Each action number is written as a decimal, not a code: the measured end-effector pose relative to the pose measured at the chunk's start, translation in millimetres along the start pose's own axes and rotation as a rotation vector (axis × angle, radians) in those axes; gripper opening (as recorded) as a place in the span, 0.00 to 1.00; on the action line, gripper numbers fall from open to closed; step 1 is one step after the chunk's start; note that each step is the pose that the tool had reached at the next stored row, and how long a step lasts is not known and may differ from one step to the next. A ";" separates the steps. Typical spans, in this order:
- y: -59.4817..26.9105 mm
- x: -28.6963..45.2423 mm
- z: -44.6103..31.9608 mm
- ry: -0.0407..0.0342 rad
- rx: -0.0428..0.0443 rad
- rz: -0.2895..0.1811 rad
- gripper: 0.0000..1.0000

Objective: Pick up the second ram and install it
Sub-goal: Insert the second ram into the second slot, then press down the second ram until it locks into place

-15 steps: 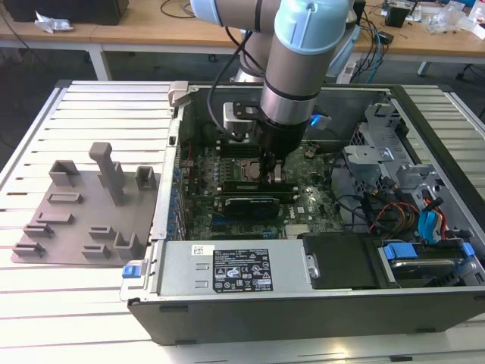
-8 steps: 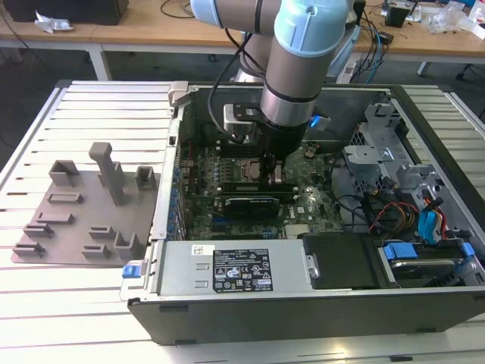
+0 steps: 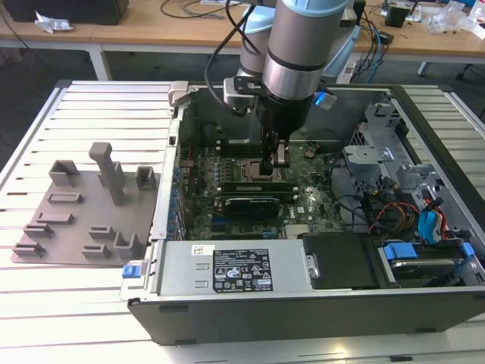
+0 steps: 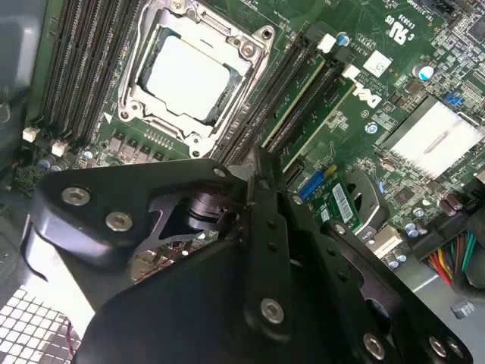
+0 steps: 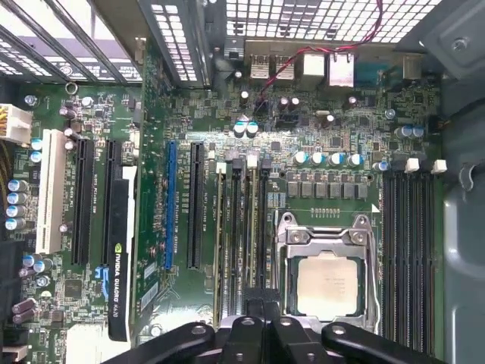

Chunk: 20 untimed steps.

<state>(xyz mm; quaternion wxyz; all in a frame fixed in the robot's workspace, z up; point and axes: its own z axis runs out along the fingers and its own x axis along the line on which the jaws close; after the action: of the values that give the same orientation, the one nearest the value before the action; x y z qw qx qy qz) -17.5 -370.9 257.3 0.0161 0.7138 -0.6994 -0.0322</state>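
Exterior view: the arm reaches down into the open computer case (image 3: 424, 303), which lies on the slatted table (image 3: 98, 106), with the pincer (image 3: 274, 171) low over the motherboard. In both wrist views the pincer (image 5: 263, 307) stands over the bank of memory slots just beside the CPU socket (image 5: 327, 280). We cannot tell whether it is clenched, released or grasping anything.

In the second wrist view a thin green board edge lies along one slot under the pincer. We judge this to be the second ram (image 4: 297, 97), in or at its slot; how fully it is seated is not visible. The grey fixture plate (image 3: 83, 220) outside the case carries no stick.

Handling, by our judgement: light, stiff, thin and fragile. It should be held by the long edges near mid-length, clear of chips and contacts, and kept square to the slot.
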 end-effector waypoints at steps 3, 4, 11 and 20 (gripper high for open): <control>0.0 0.0 -0.1 0.0000 0.0000 0.000 0.10; 0.0 0.0 -0.1 -0.0001 0.0000 0.000 0.10; -35.6 1.2 21.4 0.0004 -0.0012 0.000 0.10; -5.3 0.6 20.6 0.0015 0.0108 0.000 0.10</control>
<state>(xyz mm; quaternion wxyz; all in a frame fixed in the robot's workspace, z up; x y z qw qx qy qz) -13.6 -371.0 236.4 0.0127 0.7140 -0.6995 -0.0278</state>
